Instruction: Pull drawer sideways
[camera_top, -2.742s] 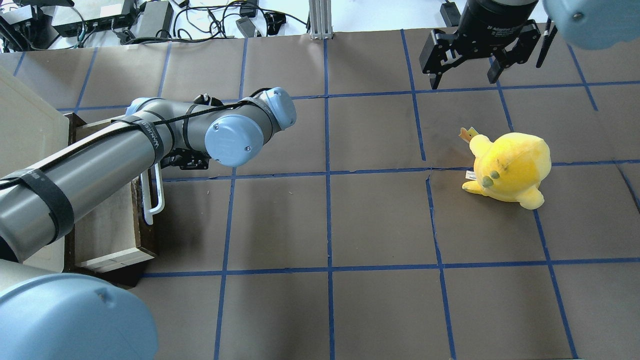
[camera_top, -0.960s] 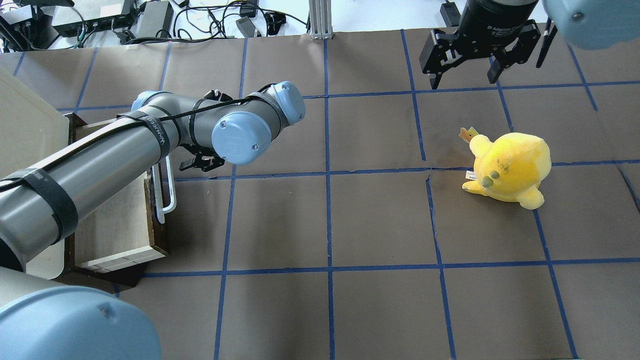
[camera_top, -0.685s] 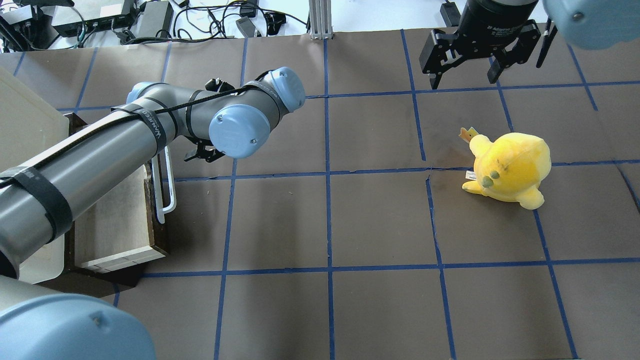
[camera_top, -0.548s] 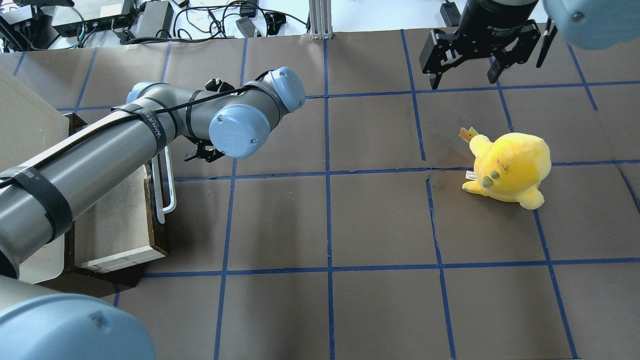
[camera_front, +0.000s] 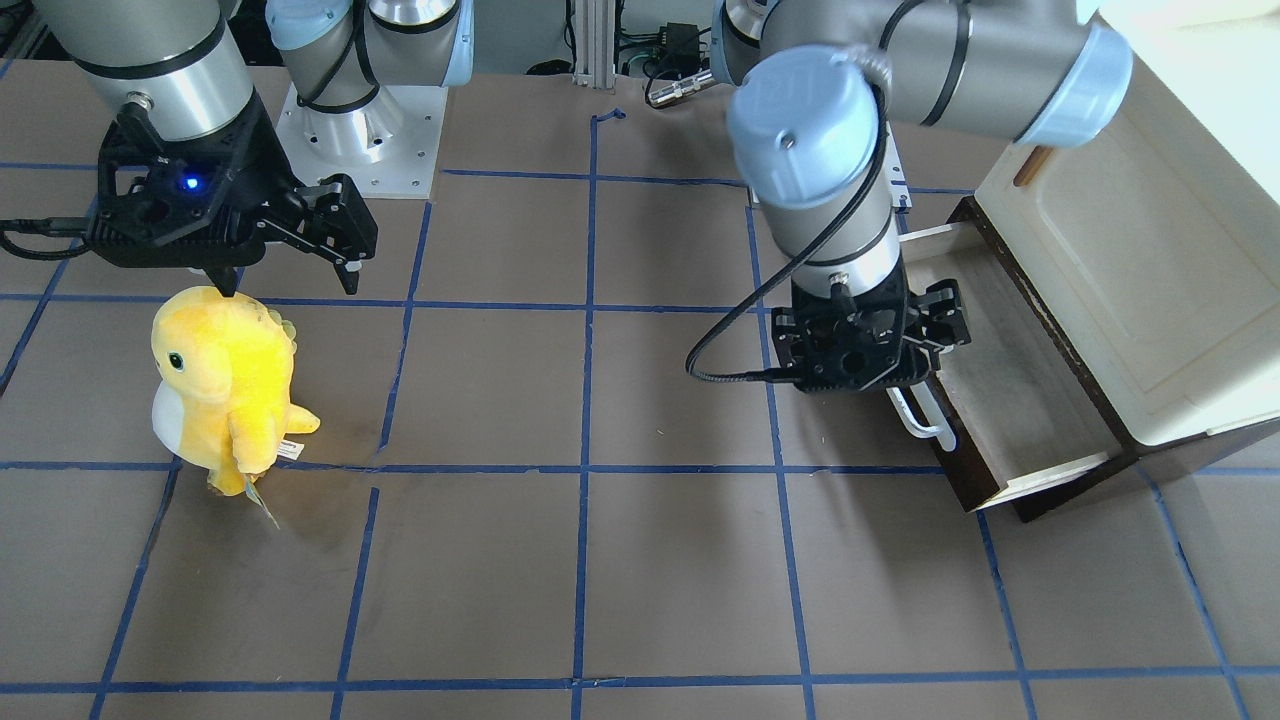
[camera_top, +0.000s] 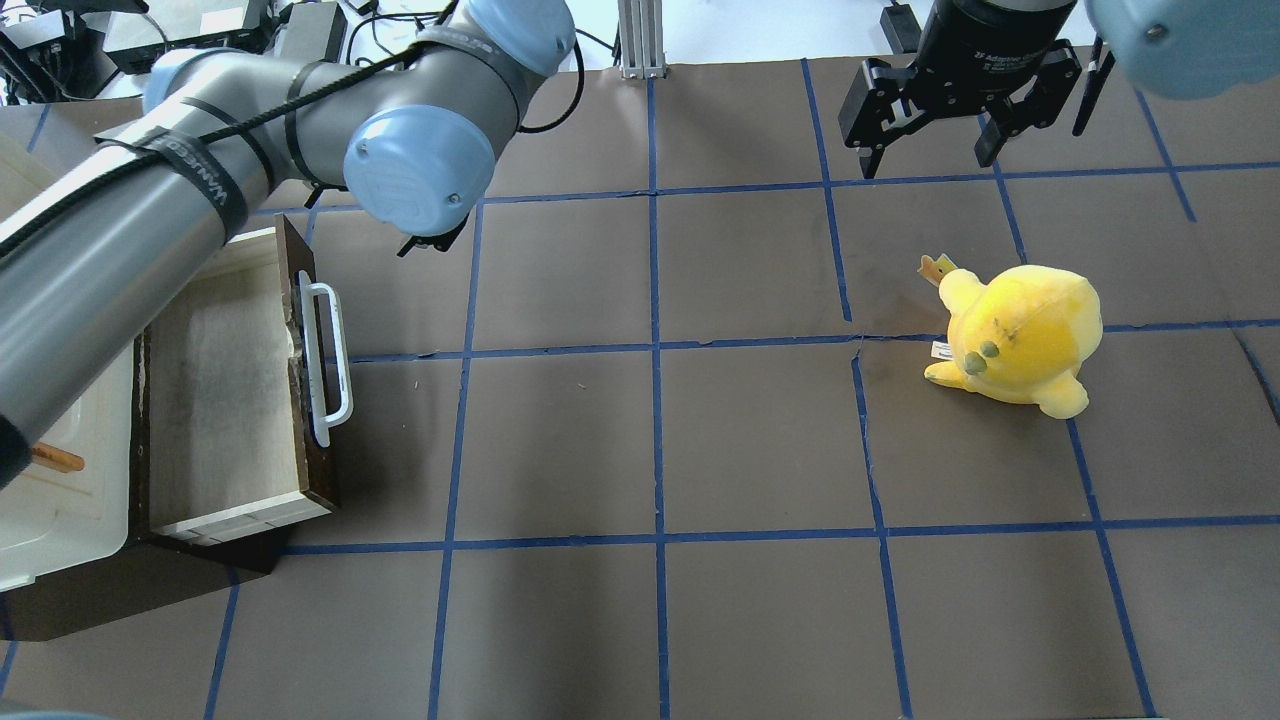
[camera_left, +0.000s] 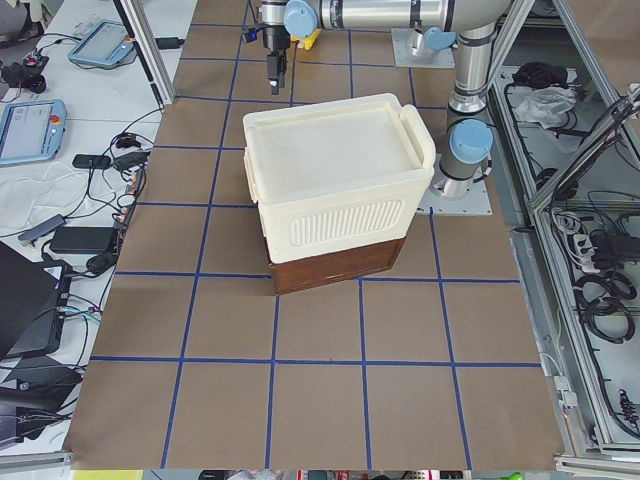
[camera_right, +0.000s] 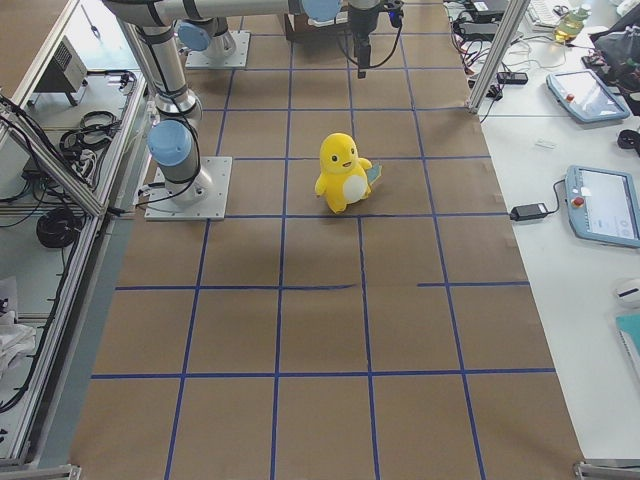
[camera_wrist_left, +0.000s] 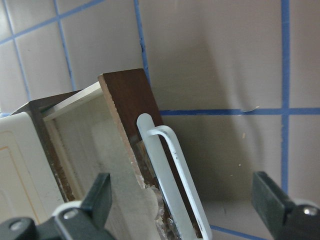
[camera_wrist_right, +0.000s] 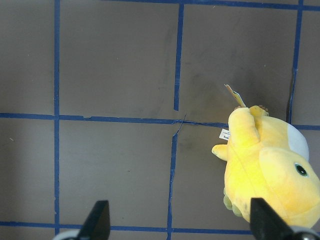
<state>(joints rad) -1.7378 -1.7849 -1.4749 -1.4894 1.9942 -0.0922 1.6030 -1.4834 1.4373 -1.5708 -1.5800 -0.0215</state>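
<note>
The drawer (camera_top: 215, 390) stands pulled out of the cream cabinet, with its dark brown front (camera_top: 310, 330) and white bar handle (camera_top: 330, 365) facing the table's middle. It also shows in the front view (camera_front: 1010, 400) with its handle (camera_front: 920, 418). My left gripper (camera_front: 868, 355) hangs open above the handle's far end, clear of it. In the left wrist view the handle (camera_wrist_left: 175, 165) lies below the spread fingers (camera_wrist_left: 100, 197). From overhead the left gripper (camera_top: 430, 238) is mostly hidden under its wrist. My right gripper (camera_top: 930, 140) is open and empty at the far right.
The cream cabinet (camera_front: 1130, 260) with a small brown handle (camera_front: 1030, 165) sits over the drawer at the table's left end. A yellow plush toy (camera_top: 1015, 335) stands on the right, just below the right gripper (camera_front: 285, 270). Blue tape lines grid the brown table.
The drawer slid further out toward the table's middle. My left gripper then came off the white handle, and the arm rose and moved toward the far side. The right arm has not moved.
</note>
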